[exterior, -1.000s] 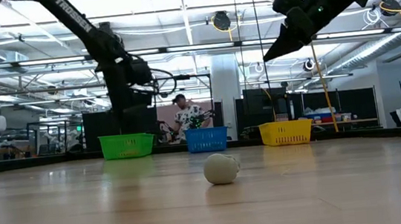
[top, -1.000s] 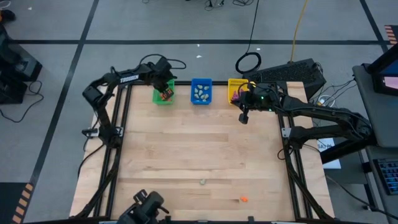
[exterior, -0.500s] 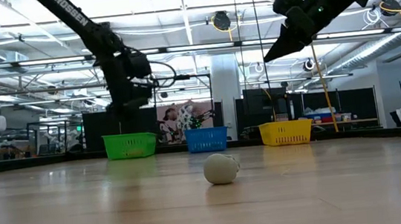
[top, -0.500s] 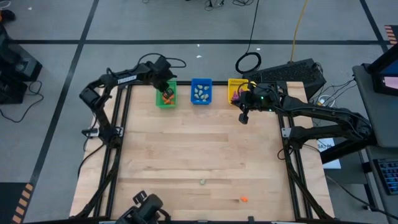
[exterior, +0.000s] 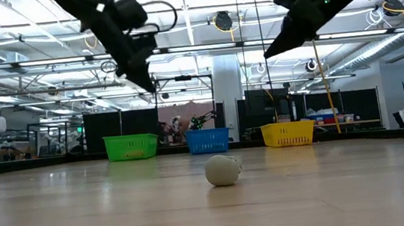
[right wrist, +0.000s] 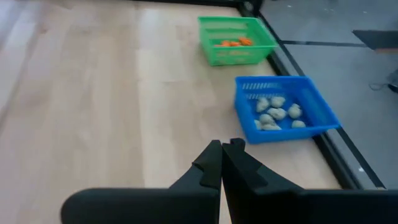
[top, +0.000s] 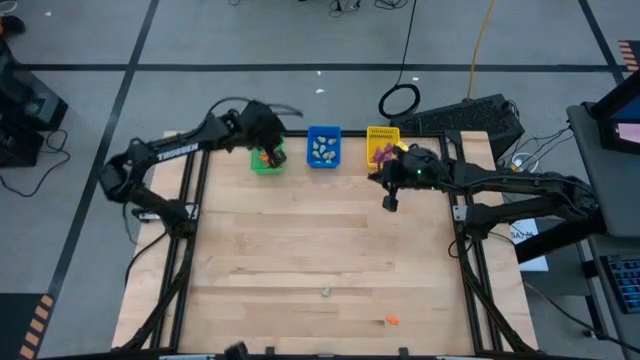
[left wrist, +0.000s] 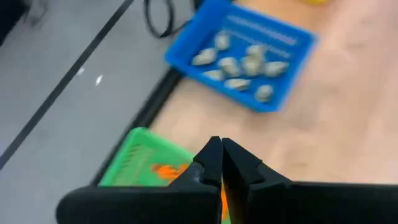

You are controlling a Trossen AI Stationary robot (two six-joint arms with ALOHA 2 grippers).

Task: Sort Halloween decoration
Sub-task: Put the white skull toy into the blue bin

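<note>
My left gripper (top: 277,157) hangs above the green bin (top: 264,158), fingers pressed together and holding nothing; my right gripper (top: 390,203) hovers over the tabletop (top: 320,240) just in front of the yellow bin (top: 380,145), fingers likewise pressed together and empty. Two trinkets remain unsorted near the front edge — a pale grey-beige trinket (top: 326,292) and an orange trinket (top: 392,320), apart from each other. Recommended approach: spread the fingers before descending, come straight down, and close low so the piece does not roll. The pale trinket (exterior: 223,170) looks roundish with its long axis roughly level; its heading I cannot tell.
</note>
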